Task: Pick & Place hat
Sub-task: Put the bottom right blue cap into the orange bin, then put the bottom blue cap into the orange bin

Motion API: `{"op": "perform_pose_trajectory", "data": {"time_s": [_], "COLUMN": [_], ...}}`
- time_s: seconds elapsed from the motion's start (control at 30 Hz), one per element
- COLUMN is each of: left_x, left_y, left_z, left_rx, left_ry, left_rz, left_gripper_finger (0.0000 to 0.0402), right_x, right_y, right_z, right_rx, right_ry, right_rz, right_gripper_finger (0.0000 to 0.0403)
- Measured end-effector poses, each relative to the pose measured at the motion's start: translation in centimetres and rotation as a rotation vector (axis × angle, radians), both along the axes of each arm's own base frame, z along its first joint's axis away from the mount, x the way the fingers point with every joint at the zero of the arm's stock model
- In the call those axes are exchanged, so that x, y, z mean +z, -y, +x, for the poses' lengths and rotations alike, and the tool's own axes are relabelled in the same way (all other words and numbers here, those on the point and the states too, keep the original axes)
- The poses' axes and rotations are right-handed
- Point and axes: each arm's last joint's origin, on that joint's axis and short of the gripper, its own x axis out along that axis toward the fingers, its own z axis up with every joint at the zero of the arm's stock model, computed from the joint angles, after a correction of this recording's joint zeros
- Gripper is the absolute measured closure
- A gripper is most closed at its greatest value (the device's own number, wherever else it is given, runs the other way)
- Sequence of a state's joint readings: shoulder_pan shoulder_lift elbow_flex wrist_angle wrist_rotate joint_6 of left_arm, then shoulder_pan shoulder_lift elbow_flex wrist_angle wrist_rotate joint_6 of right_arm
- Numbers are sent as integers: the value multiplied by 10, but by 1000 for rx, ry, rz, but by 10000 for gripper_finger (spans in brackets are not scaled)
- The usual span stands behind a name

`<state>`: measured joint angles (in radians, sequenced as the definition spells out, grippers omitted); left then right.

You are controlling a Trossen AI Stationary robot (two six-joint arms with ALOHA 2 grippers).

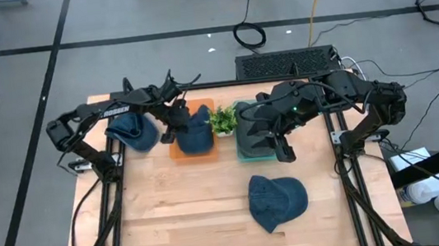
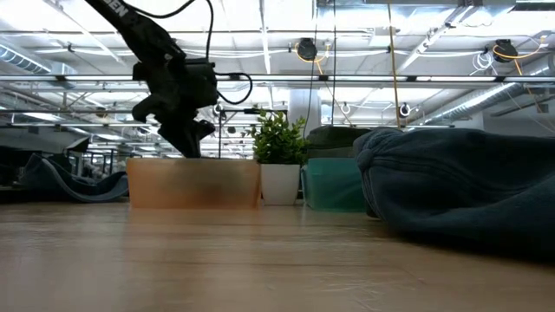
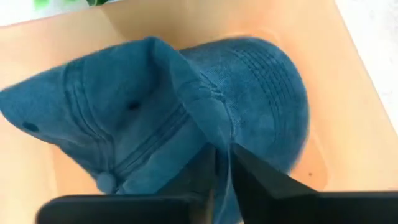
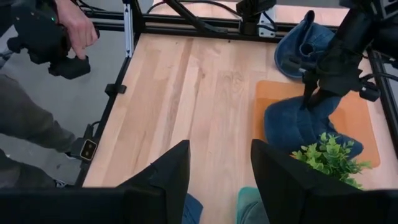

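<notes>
A blue hat [image 1: 196, 139] [image 3: 124, 106] [image 4: 289, 127] lies in the orange tray [image 1: 178, 151] [image 4: 357, 118] at the table's far middle. My left gripper [image 1: 172, 131] [image 3: 221, 177] [image 4: 309, 99] points down onto it from the far left, shut on a ridge of its crown. A second blue hat [image 1: 133, 131] lies on the table left of the tray. A third [image 1: 278, 201] [image 2: 460, 191] rests near the front edge. My right gripper [image 1: 282, 150] [image 4: 217, 155] hangs open over the green bin [image 1: 248, 144], holding nothing. My left gripper pinches a raised fold of the hat's crown [image 3: 211, 134] between its two nearly closed fingers. The fingers slant down from above and from the table's left. The hat's lower part rests on the tray floor; the cloth rises in a ridge toward the fingers.
A small potted plant [image 1: 222, 121] [image 2: 279, 160] stands between the orange tray and the green bin. In the right wrist view a person's hand [image 4: 78, 28] holds a dark device beyond the table's left edge. Bare wood [image 1: 188, 209] lies at the near left.
</notes>
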<state>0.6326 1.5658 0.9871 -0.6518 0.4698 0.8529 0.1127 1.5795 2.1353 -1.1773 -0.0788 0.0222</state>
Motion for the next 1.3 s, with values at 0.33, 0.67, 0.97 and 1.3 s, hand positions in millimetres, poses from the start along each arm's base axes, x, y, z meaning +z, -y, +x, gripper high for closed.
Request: {"op": "perform_pose_trajectory", "data": {"time_s": [0.33, 0.67, 0.97, 1.3], "left_x": [0, 0, 0, 18], "left_y": [-1, -1, 0, 14], "left_z": [2, 2, 1, 0], "left_rx": [74, 219, 251, 315], "left_ry": [-16, -58, -61, -54], "left_rz": [9, -62, -112, -106], "left_gripper_finger": [252, 156, 83, 48], "right_x": [0, 0, 0, 0], "right_y": [0, 0, 0, -2], "right_z": [0, 0, 0, -1], "right_rx": [10, 10, 2, 58], "right_ry": [2, 2, 1, 7], "right_rz": [-12, -12, -9, -55], "right_gripper_finger": [248, 248, 248, 182]}}
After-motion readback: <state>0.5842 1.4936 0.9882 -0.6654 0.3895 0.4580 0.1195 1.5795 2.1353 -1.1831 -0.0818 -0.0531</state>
